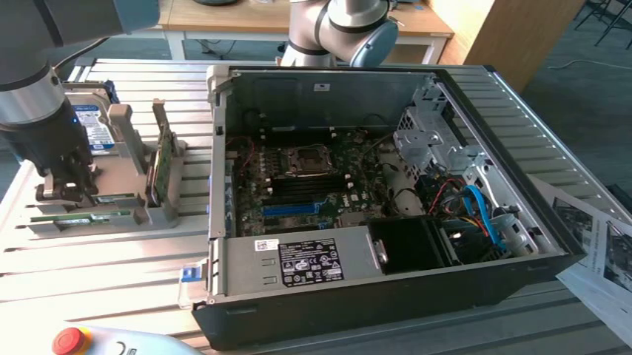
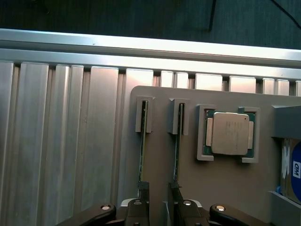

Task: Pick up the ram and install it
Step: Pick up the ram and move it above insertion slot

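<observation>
Hovering low over the gray holder (image 2: 160, 150) beside the open computer case (image 1: 395, 296), the gripper (image 2: 159, 205) stands with its fingers apart and nothing between them, as we see it from the wrist. The ram (image 2: 142, 141) sits on edge in its slot, its near end lined up with one fingertip (image 2: 143, 190), while a second stick (image 2: 176, 141) in the neighbouring slot runs to the other; we cannot tell whether either touches.

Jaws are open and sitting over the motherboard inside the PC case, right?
No. The jaws are open, but the gripper sits over the grey parts holder, on the exterior view's left of the PC case; the exterior view shows it.
</observation>
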`<state>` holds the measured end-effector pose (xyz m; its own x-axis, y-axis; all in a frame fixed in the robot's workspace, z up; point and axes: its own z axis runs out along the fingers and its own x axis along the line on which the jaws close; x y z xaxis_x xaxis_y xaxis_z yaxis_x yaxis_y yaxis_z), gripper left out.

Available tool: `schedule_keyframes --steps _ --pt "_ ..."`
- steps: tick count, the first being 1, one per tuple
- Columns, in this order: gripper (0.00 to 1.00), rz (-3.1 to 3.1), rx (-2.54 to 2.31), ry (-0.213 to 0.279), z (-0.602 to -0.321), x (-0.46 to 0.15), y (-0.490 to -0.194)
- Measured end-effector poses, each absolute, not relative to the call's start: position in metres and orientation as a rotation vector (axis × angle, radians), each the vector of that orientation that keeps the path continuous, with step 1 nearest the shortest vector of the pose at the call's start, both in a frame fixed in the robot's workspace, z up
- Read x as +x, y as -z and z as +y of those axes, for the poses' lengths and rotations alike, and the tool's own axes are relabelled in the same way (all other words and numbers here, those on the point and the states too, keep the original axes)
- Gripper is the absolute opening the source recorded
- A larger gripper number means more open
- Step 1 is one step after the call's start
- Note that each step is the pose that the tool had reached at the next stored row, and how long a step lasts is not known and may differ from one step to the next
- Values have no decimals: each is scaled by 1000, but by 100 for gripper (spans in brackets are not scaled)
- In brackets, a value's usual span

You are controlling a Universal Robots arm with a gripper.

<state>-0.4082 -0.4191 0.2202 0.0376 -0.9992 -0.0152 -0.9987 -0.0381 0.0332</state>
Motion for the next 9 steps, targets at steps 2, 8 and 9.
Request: schedule_keyframes --steps 2,8,9 --pt "30 -2169 2254 53 -420 -408 -220" --pt "30 -2169 2253 53 -425 -408 -220" --pt "30 -2169 2253 53 -425 -408 -220"
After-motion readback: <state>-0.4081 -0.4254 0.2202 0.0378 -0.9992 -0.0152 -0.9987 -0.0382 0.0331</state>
